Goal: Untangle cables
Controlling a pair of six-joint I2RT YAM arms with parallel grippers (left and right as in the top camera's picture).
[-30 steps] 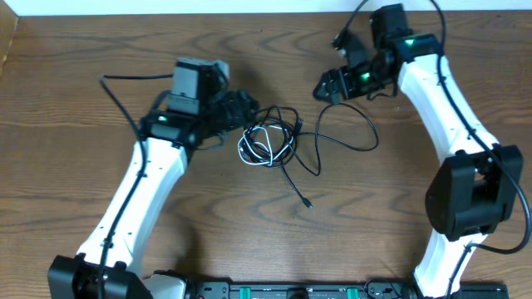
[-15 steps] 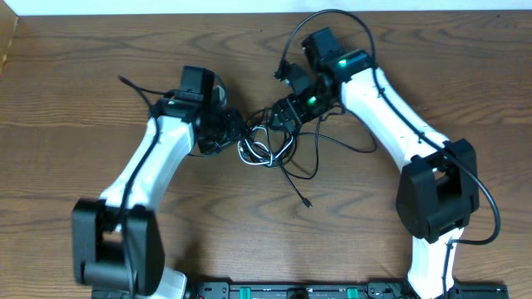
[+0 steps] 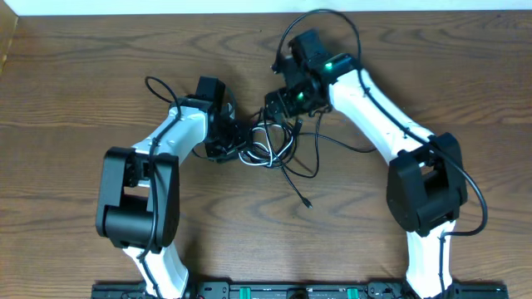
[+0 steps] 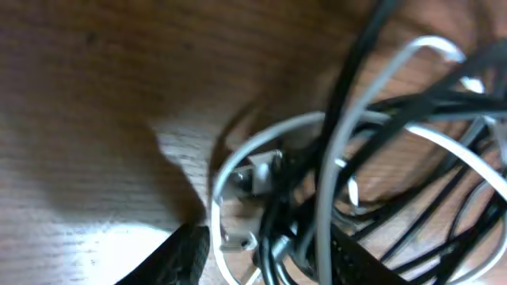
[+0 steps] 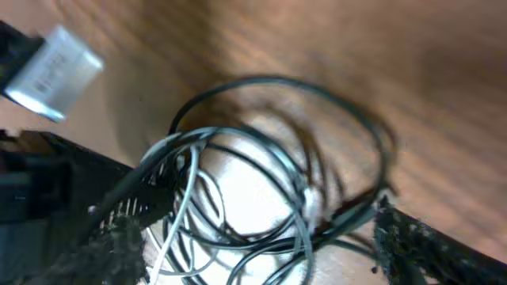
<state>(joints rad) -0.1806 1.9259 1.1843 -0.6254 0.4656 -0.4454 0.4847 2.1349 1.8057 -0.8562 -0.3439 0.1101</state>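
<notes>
Wood-grain desk (image 3: 100,66), both grippers at the knot of cables (image 3: 270,151).
Overhead, thin black and white loops lie between the left gripper (image 3: 235,139) and the right gripper (image 3: 281,101), with one black tail trailing off toward the near edge. The right wrist view shows that gripper's jaws spread wide with the loops between them, nothing clamped, and a silver part of the left gripper. The left wrist view shows the left gripper part open.

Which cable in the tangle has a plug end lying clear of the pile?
The black cable trailing toward the near edge of the table, its plug alone on the wood. The white cable is coiled among the others.
</notes>
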